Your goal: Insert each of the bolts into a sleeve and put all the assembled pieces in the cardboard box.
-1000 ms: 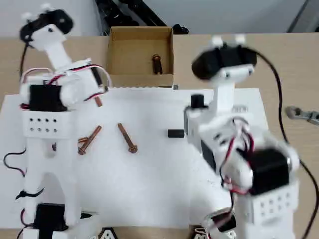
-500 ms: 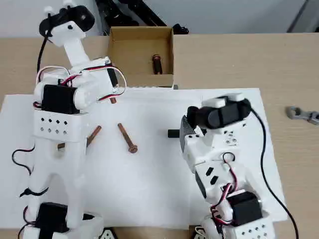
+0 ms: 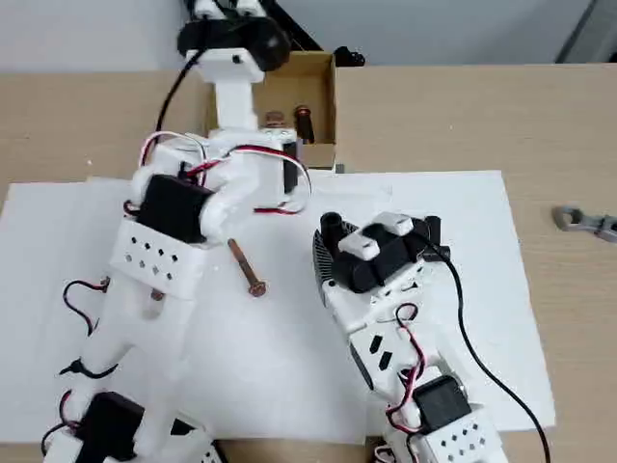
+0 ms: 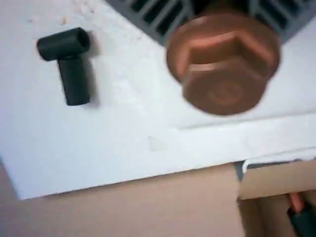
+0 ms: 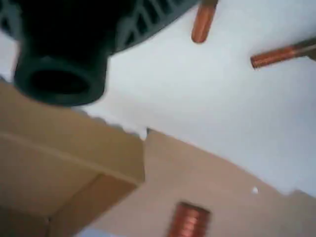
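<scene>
Left tool is clenched on a copper bolt. Its wrist camera looks almost straight at the hex head, so the shank is hidden behind it and I cannot tell how much thread is free. Right tool is clamped on a black sleeve, with the open bore turned toward that wrist camera. From above, the bolt hangs near the front wall of the cardboard box. The sleeve sits apart from it over the white sheet, so the two parts are neither touching nor lined up.

I judge the step in hand to be mating them in the air. To do it well I would first bring the bore and the threaded end onto one line, correcting tilt before travel, and only then close the gap slowly. A skewed entry would likely jam, or twist the bolt in its grip. I would hold both parts firmly until the head seats. I would let go only over the box, where one finished piece already lies. Loose bolts lie on the sheet, which covers the wooden surface.
</scene>
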Robot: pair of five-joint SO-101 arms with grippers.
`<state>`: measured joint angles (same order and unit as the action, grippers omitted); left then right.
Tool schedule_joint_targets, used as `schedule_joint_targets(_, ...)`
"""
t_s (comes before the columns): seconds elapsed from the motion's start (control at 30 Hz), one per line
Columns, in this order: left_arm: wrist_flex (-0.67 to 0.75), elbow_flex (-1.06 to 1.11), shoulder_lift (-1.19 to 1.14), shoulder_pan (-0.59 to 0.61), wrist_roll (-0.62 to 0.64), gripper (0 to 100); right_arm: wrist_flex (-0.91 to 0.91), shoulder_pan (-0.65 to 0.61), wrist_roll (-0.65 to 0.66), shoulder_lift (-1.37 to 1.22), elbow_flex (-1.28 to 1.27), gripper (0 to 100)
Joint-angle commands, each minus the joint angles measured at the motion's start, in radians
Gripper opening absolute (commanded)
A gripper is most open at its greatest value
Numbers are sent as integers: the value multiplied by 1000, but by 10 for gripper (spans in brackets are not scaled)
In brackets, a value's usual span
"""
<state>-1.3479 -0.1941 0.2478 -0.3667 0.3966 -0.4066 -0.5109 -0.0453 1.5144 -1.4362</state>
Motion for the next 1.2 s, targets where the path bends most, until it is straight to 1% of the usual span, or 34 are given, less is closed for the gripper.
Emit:
schedule_joint_targets(0.0, 40, -45, 103, -34, -5, 5, 39, -2, 9, 45, -3, 4)
schedule_joint_targets(0.2, 63, -44, 158, -112, -5, 5, 30, -7, 9, 137, -12, 4)
schedule_joint_targets(0.43, 121, -22, 160, -178, -5, 5, 7, -67, 9, 179, -23, 4)
schedule_joint_targets(0.57, 187, 64, 167, -181, -6, 5, 7, -67, 9, 179, -28, 4)
schedule_joint_targets(0.73, 186, 73, 170, -181, -8, 5, 10, -62, 8, 179, -26, 4)
schedule_joint_targets(0.9, 176, 99, 247, -195, -9, 5, 10, -62, 5, 179, -26, 4)
schedule_joint_targets(1.17, 187, 249, 327, -198, -9, 5, 2, -62, 5, 179, -26, 4)
